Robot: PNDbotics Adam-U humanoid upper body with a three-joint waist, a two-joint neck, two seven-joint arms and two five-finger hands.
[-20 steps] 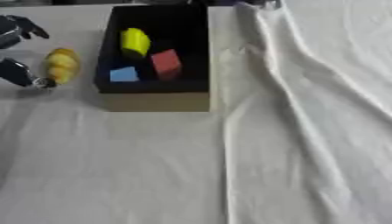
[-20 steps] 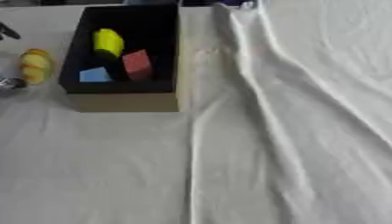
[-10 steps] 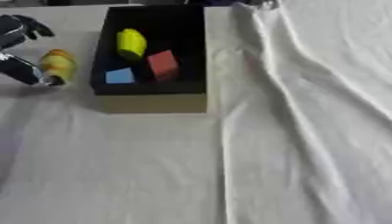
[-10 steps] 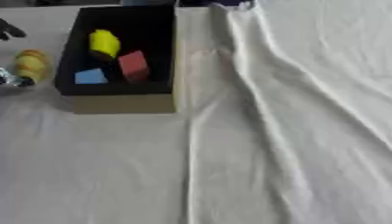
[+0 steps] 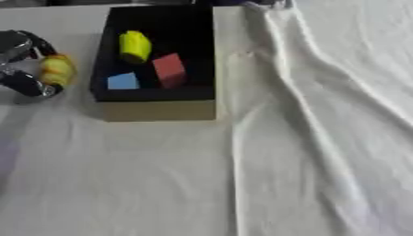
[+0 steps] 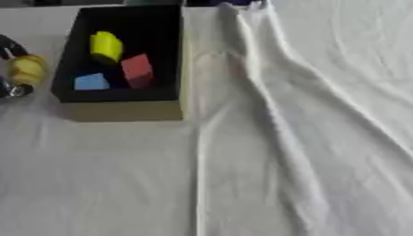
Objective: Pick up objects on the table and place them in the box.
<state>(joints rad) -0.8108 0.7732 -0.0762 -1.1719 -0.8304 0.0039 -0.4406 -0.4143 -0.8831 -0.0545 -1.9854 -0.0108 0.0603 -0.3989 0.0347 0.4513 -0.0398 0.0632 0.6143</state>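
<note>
A white cloth [image 5: 306, 152] covers the tabletop, smooth at the near left and rucked into long soft folds that run down the right side. On it stands the box [image 5: 158, 109], rectangular, with a matt black inside and a plain tan outer wall facing the camera. Three pieces lie on its floor: a rounded yellow piece [image 5: 135, 46] toward the far end, a red block [image 5: 170, 70] tilted on an edge near the middle, and a small blue block [image 5: 122, 81] just left of the red one, close to the near wall.

Left of the box, at the edge of the view, the left hand [image 5: 22, 64] has its black fingers curled round a yellow-orange object [image 5: 58, 70] (oval and glossy, with a paler band across it). The object sits just beside the box's left wall, outside it; whether it touches the cloth cannot be told.

The left eye view shows most of the hand, with a silvery part above and a dark finger below the object. The right eye view cuts the hand to a sliver at the frame edge. No writing or label can be read anywhere. The right hand shows in neither view.
</note>
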